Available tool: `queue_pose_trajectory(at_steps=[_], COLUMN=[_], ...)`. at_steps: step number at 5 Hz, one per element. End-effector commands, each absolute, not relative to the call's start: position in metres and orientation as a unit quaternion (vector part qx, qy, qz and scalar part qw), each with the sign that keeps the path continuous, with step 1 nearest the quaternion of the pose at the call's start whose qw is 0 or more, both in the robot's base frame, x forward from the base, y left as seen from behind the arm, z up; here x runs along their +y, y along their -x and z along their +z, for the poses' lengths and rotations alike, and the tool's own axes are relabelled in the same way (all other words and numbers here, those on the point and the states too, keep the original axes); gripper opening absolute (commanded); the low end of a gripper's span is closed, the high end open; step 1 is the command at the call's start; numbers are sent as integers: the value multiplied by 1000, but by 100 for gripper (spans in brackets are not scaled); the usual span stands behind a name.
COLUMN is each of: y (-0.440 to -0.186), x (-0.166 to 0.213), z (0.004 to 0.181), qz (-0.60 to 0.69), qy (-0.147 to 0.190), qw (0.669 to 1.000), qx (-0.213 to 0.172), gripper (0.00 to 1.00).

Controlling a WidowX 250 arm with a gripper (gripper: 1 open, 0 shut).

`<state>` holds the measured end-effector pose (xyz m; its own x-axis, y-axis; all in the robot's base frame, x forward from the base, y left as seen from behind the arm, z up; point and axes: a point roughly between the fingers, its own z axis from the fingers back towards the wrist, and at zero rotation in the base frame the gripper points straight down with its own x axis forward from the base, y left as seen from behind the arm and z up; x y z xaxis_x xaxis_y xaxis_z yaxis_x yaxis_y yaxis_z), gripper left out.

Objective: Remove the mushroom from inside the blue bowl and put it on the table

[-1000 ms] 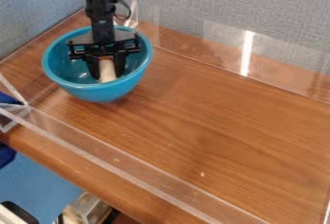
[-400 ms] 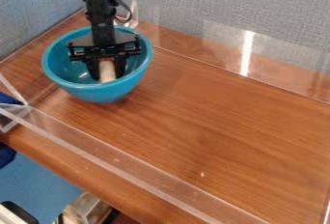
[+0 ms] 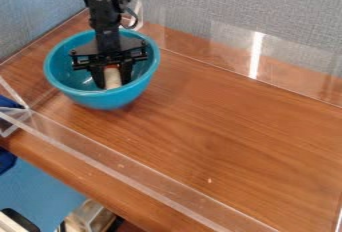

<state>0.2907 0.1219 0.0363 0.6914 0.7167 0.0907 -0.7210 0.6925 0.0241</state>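
The blue bowl (image 3: 80, 86) stands at the far left of the table (image 3: 227, 116). Inside it lies the mushroom (image 3: 112, 76), its cream stalk showing below the black fingers. My gripper (image 3: 110, 62) reaches straight down into the bowl from the black arm above and is shut on the mushroom. The mushroom's cap is mostly hidden behind the fingers.
Low clear acrylic walls (image 3: 134, 181) edge the tabletop at the front, left and back. A clear upright panel (image 3: 257, 54) stands at the back edge. A grey fabric wall rises behind the table.
The gripper and the mushroom look slightly shifted inside the bowl, a little down in the picture. The bowl has shifted slightly too.
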Motion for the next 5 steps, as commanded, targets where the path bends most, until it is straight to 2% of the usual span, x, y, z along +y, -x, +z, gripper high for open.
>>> queue_pose_trajectory(at_steps=[1,2,4,5], y=[-288,-290,-292,-291], x=[119,113,135,133], z=[39,42,50,47], qz=[425,450,467,480], qy=[-32,-35,-40,-42], qw=[904,892,883,875], qx=[-35,-36,-39,-40], gripper=[0,0,0,0])
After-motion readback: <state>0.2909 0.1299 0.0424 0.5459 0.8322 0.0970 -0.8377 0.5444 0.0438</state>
